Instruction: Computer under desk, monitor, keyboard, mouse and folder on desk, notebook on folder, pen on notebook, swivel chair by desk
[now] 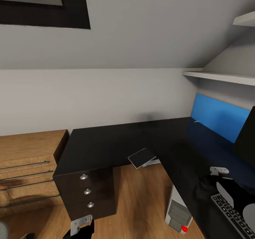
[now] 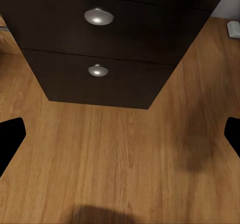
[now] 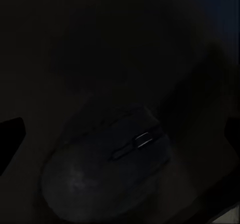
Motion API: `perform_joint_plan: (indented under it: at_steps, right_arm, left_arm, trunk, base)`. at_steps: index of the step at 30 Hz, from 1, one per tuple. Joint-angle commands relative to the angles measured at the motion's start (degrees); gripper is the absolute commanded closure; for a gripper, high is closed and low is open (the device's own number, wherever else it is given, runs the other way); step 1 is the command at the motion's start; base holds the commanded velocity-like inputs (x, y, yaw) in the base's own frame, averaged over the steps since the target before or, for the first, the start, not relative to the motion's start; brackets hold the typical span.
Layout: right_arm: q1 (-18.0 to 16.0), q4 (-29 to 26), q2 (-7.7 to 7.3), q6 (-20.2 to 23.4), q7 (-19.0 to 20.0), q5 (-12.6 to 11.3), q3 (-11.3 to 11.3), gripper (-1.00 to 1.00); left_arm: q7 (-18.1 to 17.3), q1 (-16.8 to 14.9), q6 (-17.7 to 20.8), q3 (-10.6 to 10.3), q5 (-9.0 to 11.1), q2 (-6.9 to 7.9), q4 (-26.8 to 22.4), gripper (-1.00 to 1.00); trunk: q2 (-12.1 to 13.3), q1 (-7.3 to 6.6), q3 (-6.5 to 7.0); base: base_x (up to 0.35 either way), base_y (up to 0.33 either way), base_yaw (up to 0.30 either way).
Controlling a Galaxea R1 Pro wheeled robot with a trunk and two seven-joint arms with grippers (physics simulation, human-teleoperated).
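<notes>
A dark mouse (image 3: 107, 169) with a pale scroll wheel lies on the black desk (image 1: 106, 143), dim in the right wrist view. My right gripper (image 3: 120, 139) hangs open just over it, one fingertip on each side and neither touching it. The right wrist (image 1: 219, 170) hovers above the desk beside the keyboard (image 1: 232, 214), in front of the black monitor (image 1: 246, 139). The white computer tower (image 1: 178, 212) stands on the floor under the desk. My left gripper (image 2: 120, 134) is open and holds nothing, low over the wooden floor and facing the desk's drawers (image 2: 100, 44).
A wooden dresser (image 1: 28, 168) stands left of the desk's drawer unit (image 1: 86, 191). A dark flat panel with a pale edge (image 1: 141, 157) lies on the desk's inner corner; I cannot tell what it is. White shelves (image 1: 219, 76) and a blue back panel (image 1: 217, 116) sit above the right wing.
</notes>
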Motion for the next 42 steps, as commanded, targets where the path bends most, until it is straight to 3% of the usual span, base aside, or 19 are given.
perform_joint_plan:
  at_steps: [1, 5, 9, 10, 12, 14, 15, 16, 18, 23, 25, 26, 31, 42]
  right_arm:
    - [0.0, -0.4, -0.05, 0.2, -0.1, -0.3, 0.3, -1.00]
    - [0.1, -6.0, 0.77, 0.2, -0.4, -0.4, 0.5, -1.00]
    - [0.3, -11.1, 3.68, 0.4, -2.0, -0.3, 0.4, -1.00]
    - [0.4, -12.8, 5.16, 0.4, -3.7, -0.3, 0.4, -1.00]
    - [1.0, -15.8, 9.28, 0.2, -11.3, -0.4, 0.4, -1.00]
    - [1.5, -16.6, 11.15, 0.0, -13.8, -0.5, 0.4, -1.00]
    - [1.7, -16.9, 11.79, 0.0, -14.4, -0.5, 0.5, -1.00]
    - [2.1, -17.4, 13.83, -0.1, -15.6, -0.4, 0.5, -1.00]
    - [2.5, -17.6, 15.71, -0.1, -16.2, -0.4, 0.5, -1.00]
    - [3.6, -17.8, 19.52, -0.2, -16.8, -0.4, 0.6, -1.00]
    - [3.9, -17.8, 20.39, -0.2, -16.8, -0.3, 0.6, -1.00]
    - [4.1, -17.8, 21.83, -0.2, -16.9, -0.3, 0.7, -1.00]
    - [4.8, -19.9, 23.08, -0.1, -16.9, -0.7, 0.8, -1.00]
    - [5.0, -21.1, 23.92, -0.2, -17.0, -0.5, 0.7, -1.00]
  left_arm:
    - [0.4, 0.0, 0.3, -0.1, 0.5, 0.02, 0.0, -1.00]
    - [0.4, 0.0, 0.4, -0.2, 0.4, 0.03, 1.7, -1.00]
    - [0.4, 0.0, 0.3, -0.2, 0.4, 0.03, 3.0, -1.00]
    - [0.4, 0.0, 0.3, -0.2, 0.3, 0.03, 3.2, -1.00]
    - [0.4, 0.0, 0.3, -0.3, 0.3, 0.03, 3.5, -1.00]
    - [0.5, 0.0, 0.4, -0.3, 0.3, 0.03, 3.6, -1.00]
    - [0.5, 0.0, 0.4, -0.3, 0.3, 0.03, 3.6, -1.00]
    - [0.5, 0.0, 0.4, -0.3, 0.3, 0.03, 3.7, -1.00]
    - [0.5, 0.0, 0.4, -0.3, 0.3, 0.03, 3.7, -1.00]
    - [0.4, 0.0, 0.3, -0.2, 0.3, 0.03, 4.9, -1.00]
    - [0.4, 0.0, 0.2, -0.2, 0.3, 0.03, 5.1, -1.00]
    - [0.4, 0.0, 0.1, -0.2, 0.3, 0.03, 5.3, -1.00]
    - [0.5, 0.0, 0.0, 0.1, 0.3, 0.43, 5.4, -1.00]
    - [0.5, 0.0, 0.0, 0.2, 0.4, 0.65, 5.5, -1.00]
  trunk:
    - [0.4, -0.22, 0.13]
    - [2.0, -1.10, 0.85]
    - [3.6, -1.98, 1.57]
    - [4.0, -2.20, 1.75]
    - [4.8, -2.64, 2.10]
    - [5.6, -3.08, 2.46]
    - [6.0, -3.30, 2.64]
    - [6.4, -3.52, 2.82]
    - [7.2, -3.96, 3.18]
    - [7.6, -4.17, 3.36]
    - [7.6, -4.17, 3.36]
    - [7.6, -4.17, 3.36]
    - [7.6, -4.17, 3.36]
    - [7.6, -4.17, 3.36]
  base:
    - [0.000, 0.000, 0.000]
    - [0.000, 0.000, 0.000]
    - [0.000, 0.000, 0.000]
    - [0.000, 0.000, 0.000]
    - [0.000, 0.000, 0.000]
    - [0.000, 0.000, 0.000]
    - [0.000, 0.000, 0.000]
    - [0.000, 0.000, 0.000]
    - [0.000, 0.000, 0.000]
    - [0.000, 0.000, 0.000]
    - [0.000, 0.000, 0.000]
    - [0.000, 0.000, 0.000]
    - [-0.050, 0.000, 0.000]
    - [-0.314, 0.000, 0.114]
